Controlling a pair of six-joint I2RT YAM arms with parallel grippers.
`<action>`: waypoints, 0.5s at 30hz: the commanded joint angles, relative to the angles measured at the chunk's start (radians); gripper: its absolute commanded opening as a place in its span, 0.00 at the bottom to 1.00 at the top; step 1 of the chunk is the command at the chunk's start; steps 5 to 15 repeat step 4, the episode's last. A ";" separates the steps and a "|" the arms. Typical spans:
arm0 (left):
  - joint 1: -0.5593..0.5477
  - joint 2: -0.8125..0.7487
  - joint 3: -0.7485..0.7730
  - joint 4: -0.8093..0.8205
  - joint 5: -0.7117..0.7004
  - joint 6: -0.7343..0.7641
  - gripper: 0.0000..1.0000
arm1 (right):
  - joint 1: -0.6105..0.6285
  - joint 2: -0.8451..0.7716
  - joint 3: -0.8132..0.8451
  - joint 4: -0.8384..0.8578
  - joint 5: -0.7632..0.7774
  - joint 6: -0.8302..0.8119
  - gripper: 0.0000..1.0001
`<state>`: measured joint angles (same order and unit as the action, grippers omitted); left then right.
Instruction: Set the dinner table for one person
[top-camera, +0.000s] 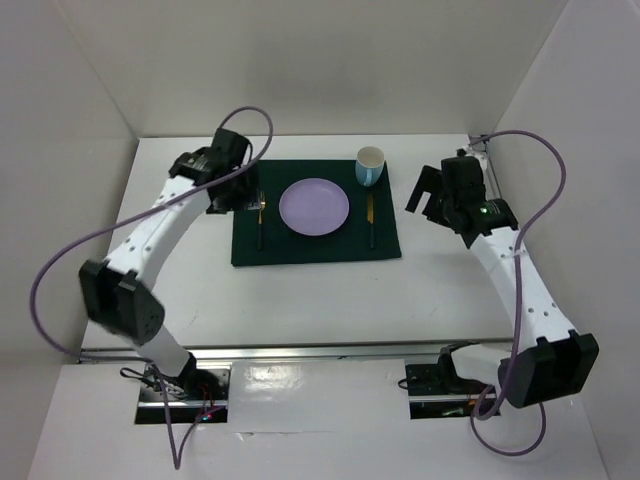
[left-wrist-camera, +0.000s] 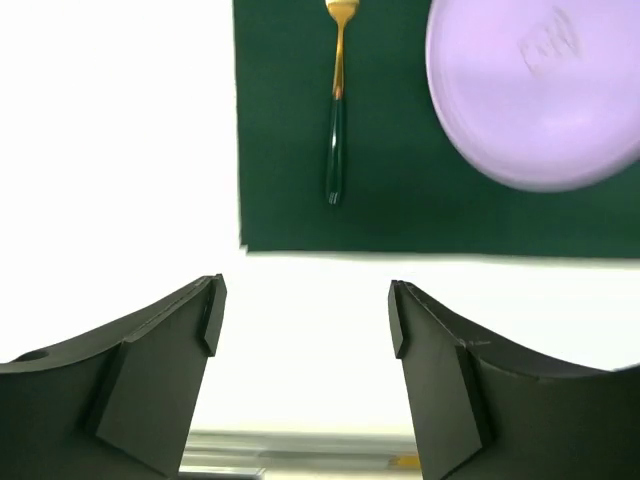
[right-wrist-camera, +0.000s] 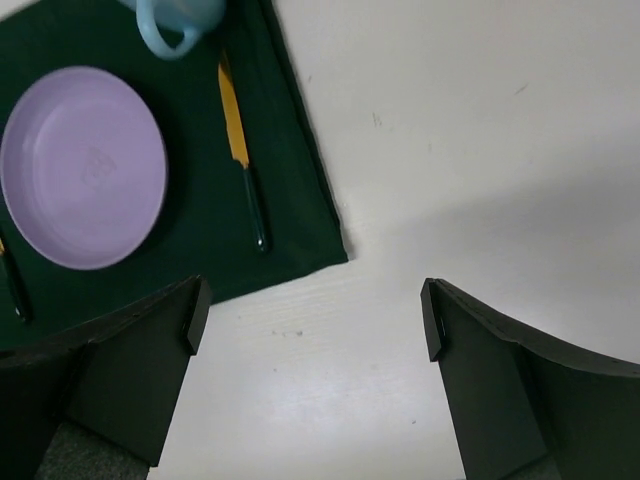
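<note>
On the white dinner table (top-camera: 300, 300) lies a dark green mat (top-camera: 250, 252). A lilac plate (top-camera: 314, 206) sits at its middle. Left of the plate is a fork (top-camera: 261, 222) with a gold head and dark handle, and right of it a gold-bladed knife (top-camera: 371, 220). A light blue mug (top-camera: 370, 165) stands at the mat's back right corner. My left gripper (top-camera: 237, 200) hangs open and holds nothing above the mat's left edge; its wrist view shows the fork (left-wrist-camera: 338, 110) and plate (left-wrist-camera: 540, 90) beyond the left gripper (left-wrist-camera: 305, 290). My right gripper (top-camera: 425, 200) is open and holds nothing right of the mat.
White walls close in the table at the left, back and right. A metal rail (top-camera: 300, 353) runs along the near edge by the arm bases. Purple cables (top-camera: 50, 270) loop off both arms. Bare tabletop (right-wrist-camera: 480, 150) lies right of the mat.
</note>
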<state>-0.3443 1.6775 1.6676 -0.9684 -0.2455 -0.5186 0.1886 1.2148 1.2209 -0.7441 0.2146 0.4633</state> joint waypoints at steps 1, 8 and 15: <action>-0.004 -0.120 -0.126 0.048 0.043 0.065 0.83 | -0.008 -0.072 0.015 0.055 0.095 0.037 1.00; -0.004 -0.188 -0.167 0.048 0.061 0.052 0.83 | -0.008 -0.072 0.006 0.032 0.095 0.021 1.00; -0.004 -0.188 -0.167 0.048 0.061 0.052 0.83 | -0.008 -0.072 0.006 0.032 0.095 0.021 1.00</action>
